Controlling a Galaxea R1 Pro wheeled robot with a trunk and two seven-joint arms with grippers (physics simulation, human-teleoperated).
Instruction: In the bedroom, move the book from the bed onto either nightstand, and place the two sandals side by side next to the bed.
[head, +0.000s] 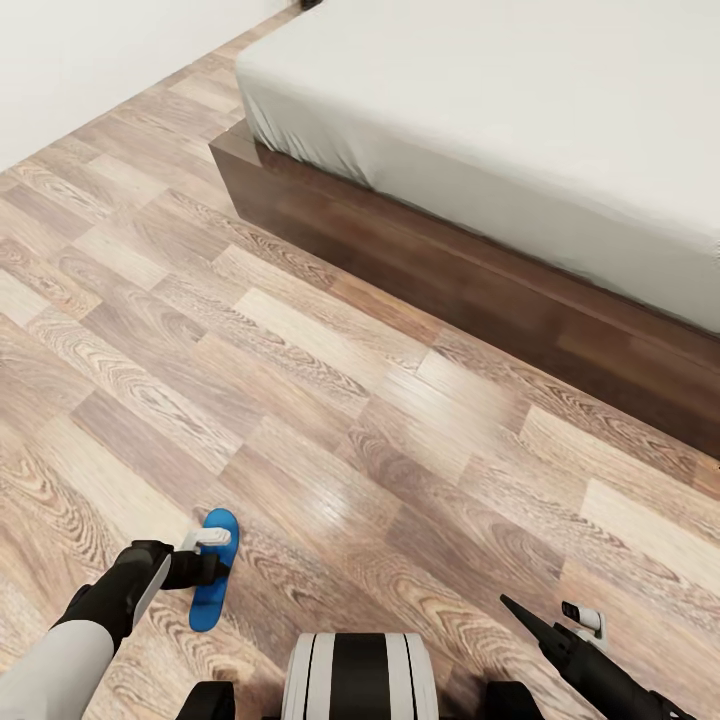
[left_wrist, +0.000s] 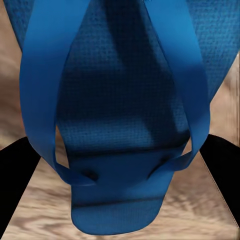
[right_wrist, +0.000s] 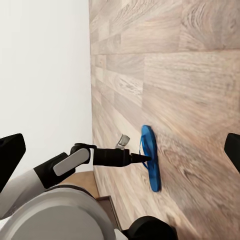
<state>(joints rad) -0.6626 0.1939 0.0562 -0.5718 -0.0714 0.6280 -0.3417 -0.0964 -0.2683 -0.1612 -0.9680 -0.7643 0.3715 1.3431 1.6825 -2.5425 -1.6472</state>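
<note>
One bright blue sandal (head: 208, 605) is held above the wood-plank floor, well out from the bed's near corner. My left gripper (head: 214, 566) holds it, closed at the straps. In the left wrist view the sandal (left_wrist: 120, 100) and its toe straps loom close, with a black finger (left_wrist: 15, 180) on either side. The right wrist view catches the same sandal (right_wrist: 151, 165) with the left gripper (right_wrist: 143, 158) at its strap. My right gripper (head: 548, 622) hovers open and empty to the right. The bed (head: 500, 120) has a grey cover and a dark frame. The book, nightstands and other sandal are out of view.
The bed's dark wooden frame (head: 450, 280) runs diagonally across the far right. A white wall (head: 80, 60) closes off the far left. Bare plank floor (head: 330, 400) stretches between me and the bed. My own base (head: 358, 675) sits at the lower edge.
</note>
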